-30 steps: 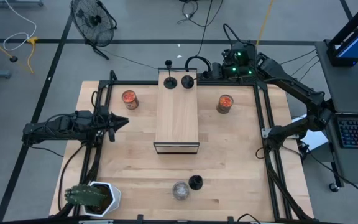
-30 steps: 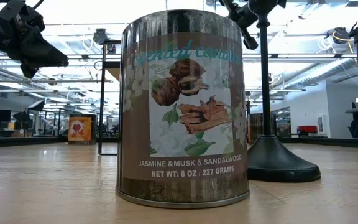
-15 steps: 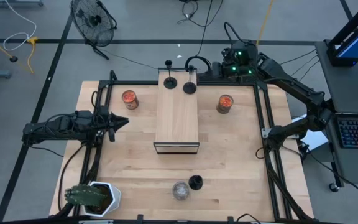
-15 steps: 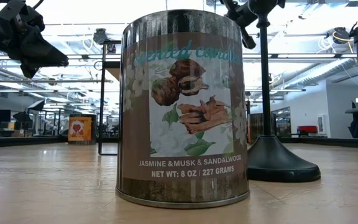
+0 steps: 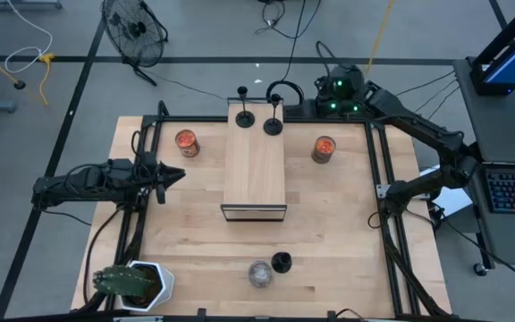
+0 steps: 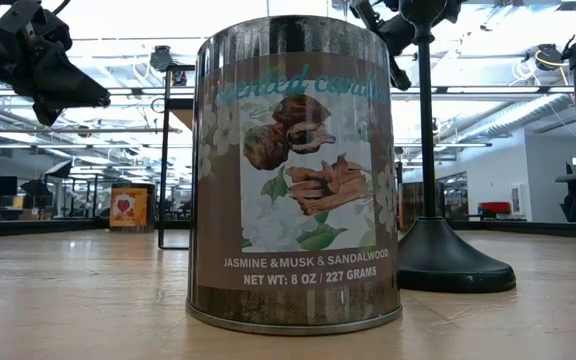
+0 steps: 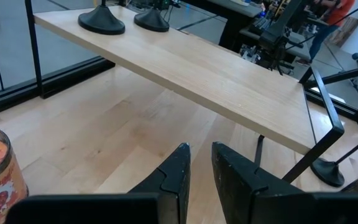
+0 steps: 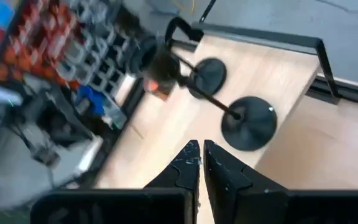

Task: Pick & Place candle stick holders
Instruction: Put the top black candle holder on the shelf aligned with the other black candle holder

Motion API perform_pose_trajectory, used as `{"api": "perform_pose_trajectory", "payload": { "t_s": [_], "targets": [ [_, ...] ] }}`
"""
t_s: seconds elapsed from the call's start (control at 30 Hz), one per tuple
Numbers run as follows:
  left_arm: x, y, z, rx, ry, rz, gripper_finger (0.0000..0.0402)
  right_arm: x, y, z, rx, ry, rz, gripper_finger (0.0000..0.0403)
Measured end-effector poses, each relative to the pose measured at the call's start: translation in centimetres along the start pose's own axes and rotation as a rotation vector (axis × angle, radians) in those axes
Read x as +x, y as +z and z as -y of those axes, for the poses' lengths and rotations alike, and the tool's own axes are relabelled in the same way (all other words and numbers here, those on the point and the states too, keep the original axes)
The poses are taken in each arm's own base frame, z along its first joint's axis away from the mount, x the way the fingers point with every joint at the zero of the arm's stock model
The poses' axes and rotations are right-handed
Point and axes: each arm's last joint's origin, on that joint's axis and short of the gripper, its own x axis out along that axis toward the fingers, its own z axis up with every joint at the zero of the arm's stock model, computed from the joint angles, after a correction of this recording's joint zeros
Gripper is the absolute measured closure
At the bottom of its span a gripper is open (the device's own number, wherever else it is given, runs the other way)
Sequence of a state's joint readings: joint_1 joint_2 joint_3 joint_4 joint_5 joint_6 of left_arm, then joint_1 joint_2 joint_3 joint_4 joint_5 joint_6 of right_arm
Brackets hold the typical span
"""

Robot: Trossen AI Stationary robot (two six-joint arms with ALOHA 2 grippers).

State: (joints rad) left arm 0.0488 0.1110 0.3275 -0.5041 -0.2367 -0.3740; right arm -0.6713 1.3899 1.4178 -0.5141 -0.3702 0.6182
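Observation:
Two black candle stick holders stand by their disc bases on the far end of the raised wooden shelf (image 5: 255, 165): one at its far left corner (image 5: 244, 117), one to its right (image 5: 274, 125). Both show in the right wrist view (image 8: 207, 74) (image 8: 248, 122). A third holder (image 5: 281, 262) stands on the table near the front edge, beside a silver tin (image 5: 259, 273). My right gripper (image 8: 201, 152) hovers above and beyond the shelf's far right corner, shut and empty. My left gripper (image 7: 199, 158) waits left of the shelf, its fingers nearly together, empty.
Two tins with orange-red tops stand on either side of the shelf (image 5: 185, 141) (image 5: 324, 148). A potted plant (image 5: 137, 282) sits at the near left corner. A black frame (image 5: 378, 179) runs along the table's sides. In the low view the silver tin (image 6: 295, 170) fills the middle.
The right-hand holder on the shelf has shifted a little toward the near edge and now stands free with its stem showing. My right gripper has barely moved.

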Motion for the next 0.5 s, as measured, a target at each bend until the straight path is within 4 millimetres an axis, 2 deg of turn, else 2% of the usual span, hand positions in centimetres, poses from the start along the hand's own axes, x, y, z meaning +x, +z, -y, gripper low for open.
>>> {"api": "perform_pose_trajectory", "payload": {
  "t_s": [0.2, 0.37, 0.5],
  "targets": [
    [0.0, 0.1, 0.0, -0.002, -0.003, 0.009, 0.0330, 2.6, -1.9, 0.6, -0.167, 0.075, 0.043, 0.0386],
    [0.0, 0.3, 0.1, -0.008, -0.012, 0.032, 0.0330, 4.5, -3.9, 2.1, -0.163, 0.124, 0.088, 0.0400],
    [0.0, 0.4, 0.1, -0.009, -0.013, 0.036, 0.0330, 5.5, -5.3, 3.3, -0.154, 0.092, 0.122, 0.0400]
  ]
}}
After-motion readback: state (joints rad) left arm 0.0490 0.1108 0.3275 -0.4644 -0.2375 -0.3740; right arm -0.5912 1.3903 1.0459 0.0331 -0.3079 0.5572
